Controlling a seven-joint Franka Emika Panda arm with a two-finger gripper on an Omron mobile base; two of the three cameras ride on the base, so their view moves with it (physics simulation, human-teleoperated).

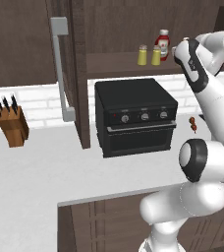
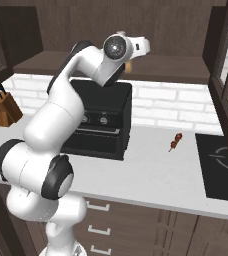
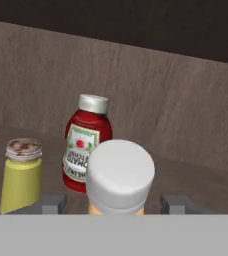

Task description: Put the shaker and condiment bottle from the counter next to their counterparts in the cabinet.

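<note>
On the cabinet shelf (image 3: 196, 185), the loosened pincer (image 3: 117, 206) sits around the small, light, slippery condiment bottle (image 3: 119, 177), best gripped below its white cap.

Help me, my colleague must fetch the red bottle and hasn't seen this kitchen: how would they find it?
Look above the black oven into the open wall cabinet. On its shelf, the red bottle stands just right of two yellow shakers. It is taller than they are, red, with a pale cap and a label.
</note>
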